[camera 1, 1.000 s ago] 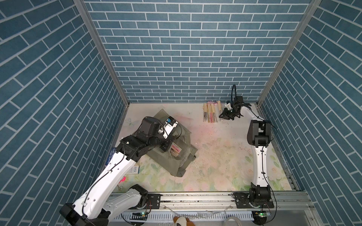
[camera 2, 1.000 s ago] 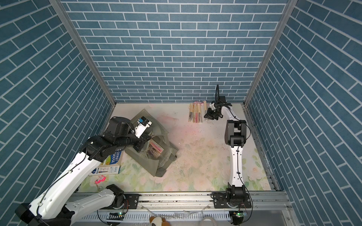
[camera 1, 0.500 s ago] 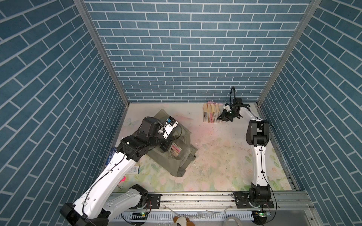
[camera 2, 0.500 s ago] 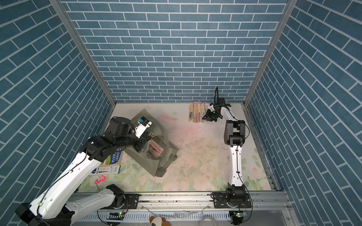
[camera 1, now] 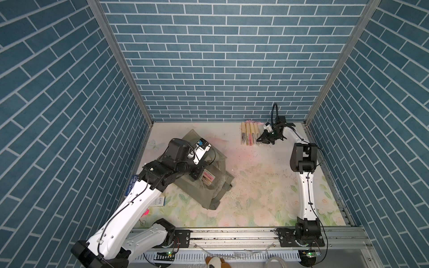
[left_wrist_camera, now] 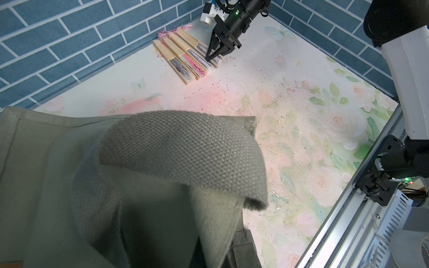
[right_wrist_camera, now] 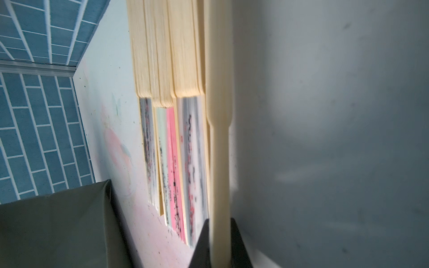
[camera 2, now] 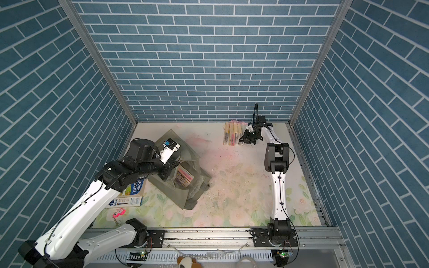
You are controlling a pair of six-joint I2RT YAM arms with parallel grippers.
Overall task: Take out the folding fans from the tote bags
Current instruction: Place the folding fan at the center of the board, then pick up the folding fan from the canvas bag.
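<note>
On the floral table mat (camera 1: 255, 185), walled in by blue brick-pattern panels, the grey-green tote bag (camera 1: 193, 193) is lying slumped toward the left side, its mouth gaping toward the middle of the table. The left arm (camera 1: 130, 208) is reaching over the bag, and the left gripper (camera 1: 199, 175) is sitting at that mouth with its jaws pressed together. In the left wrist view bag cloth is covering the fingers, so whether they are pinching fabric cannot be told. A blue printed book (camera 2: 135, 188) is lying on the mat beside the bag, partly under the arm. Near the back wall a row of closed folding fans (camera 1: 249, 134) is lying side by side, pink tassels pointing to the wall. More fans (camera 1: 207, 177) are showing pink and speckled pleats inside the bag's opening. At the row's right edge the right gripper (left_wrist_camera: 210, 58) is pinching the end fan (right_wrist_camera: 219, 139), its dark fingers (right_wrist_camera: 239, 246) closing on either side of the pale bamboo stick. A small pink charm (camera 2: 118, 212) is lying near the table's front edge.
</note>
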